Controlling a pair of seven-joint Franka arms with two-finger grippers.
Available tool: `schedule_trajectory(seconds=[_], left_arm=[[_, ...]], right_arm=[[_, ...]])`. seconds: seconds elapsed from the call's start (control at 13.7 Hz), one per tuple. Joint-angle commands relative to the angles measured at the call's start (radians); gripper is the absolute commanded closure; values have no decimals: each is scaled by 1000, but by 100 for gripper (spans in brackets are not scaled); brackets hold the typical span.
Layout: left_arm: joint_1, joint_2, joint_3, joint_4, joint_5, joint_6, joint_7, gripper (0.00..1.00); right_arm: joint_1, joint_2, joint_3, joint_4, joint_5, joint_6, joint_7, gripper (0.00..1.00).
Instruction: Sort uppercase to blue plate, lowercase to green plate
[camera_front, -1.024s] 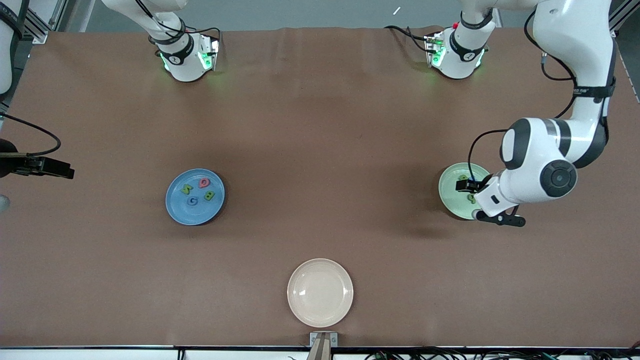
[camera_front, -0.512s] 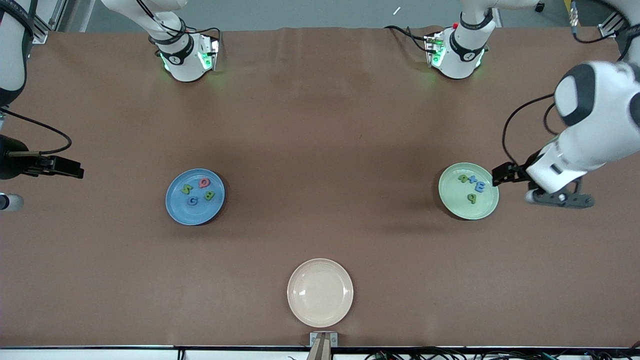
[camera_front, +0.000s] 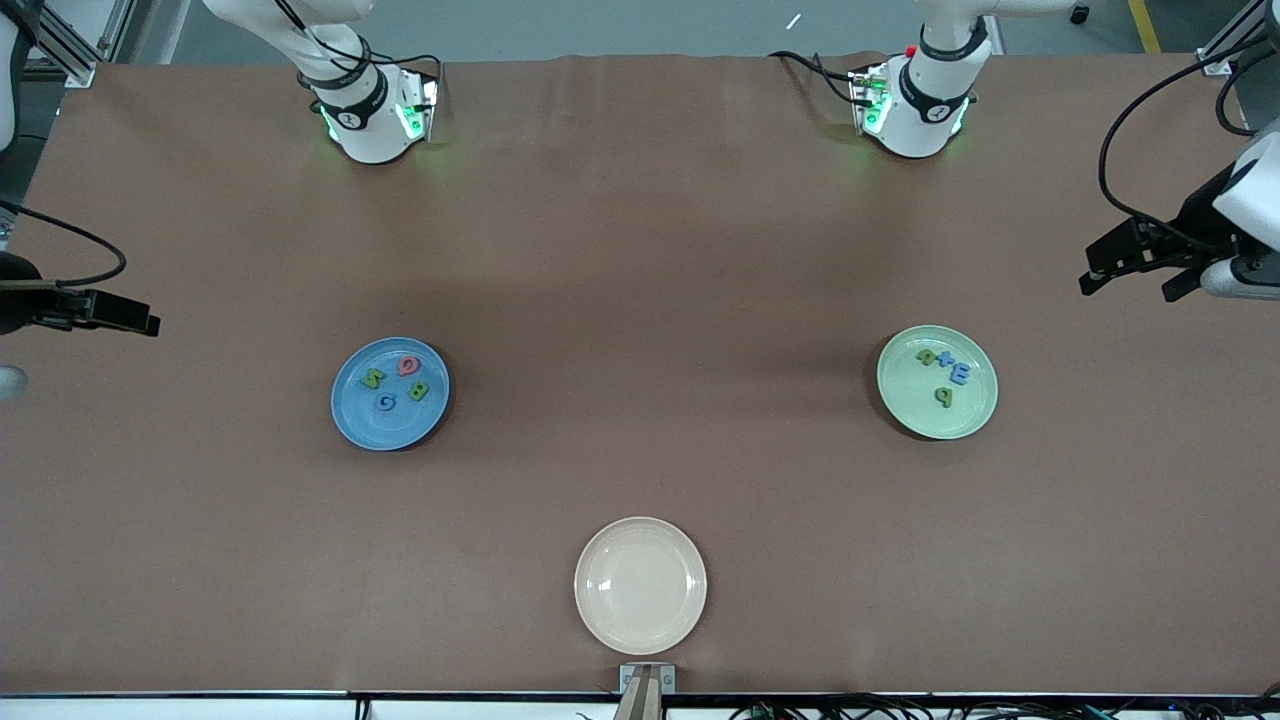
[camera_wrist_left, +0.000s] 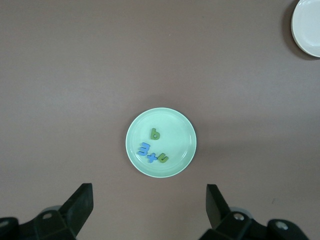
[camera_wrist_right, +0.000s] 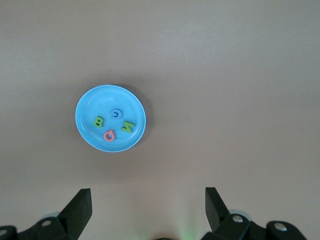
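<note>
Mint green plate now uncovered: left gripper pulled up and away to table edge, jaws wide, empty. Green n, p, blue x, m on it. Blue plate carries Q, N, B, G. Right gripper waits wide, empty. Cream plate bare. Sorting looks complete.

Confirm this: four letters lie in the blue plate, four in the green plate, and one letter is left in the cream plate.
Not quite. The cream plate holds no letter, as the front view shows. The rest stands: four letters lie in the blue plate, four in the green plate.
</note>
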Motion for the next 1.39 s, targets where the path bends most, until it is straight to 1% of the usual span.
schedule_trajectory(seconds=[0.0, 0.07, 0.22, 0.37, 0.44, 0.51, 0.66, 0.73, 0.88, 1.02, 1.32], left_arm=[[3, -61, 4, 11, -5, -61, -32, 1], [5, -73, 6, 14, -5, -76, -39, 1], [15, -81, 7, 54, 0, -133, -38, 1], [29, -77, -8, 103, 46, -179, -40, 1], [34, -75, -37, 115, 73, -186, -44, 1], [63, -75, -71, 123, 86, -188, -52, 1], [152, -67, -163, 121, 86, -188, -66, 1], [163, -64, -174, 118, 86, -188, -72, 1], [164, -46, -174, 112, 72, -190, -72, 1], [161, -32, -174, 112, 72, -190, -99, 1], [149, 9, -177, 123, 70, -170, -101, 1]], right_arm=[[-6, -94, 5, -94, 5, 10, 45, 0], [-7, -103, 5, -94, 4, 9, 42, 0], [-12, -109, 5, -91, -4, 10, 30, 0], [-18, -109, 4, -88, -16, 12, -10, 0], [-28, -111, 5, -88, -16, 9, -11, 0], [-38, -115, 5, -88, -16, 9, -18, 0], [-59, -117, 5, -88, -15, 9, -63, 0], [-59, -117, 5, -88, -13, 9, -64, 0], [-58, -120, 8, -91, -3, 4, -62, 0], [-56, -147, 8, -111, -1, 2, -62, 0], [-53, -253, 10, -229, -1, 33, -64, 0]])
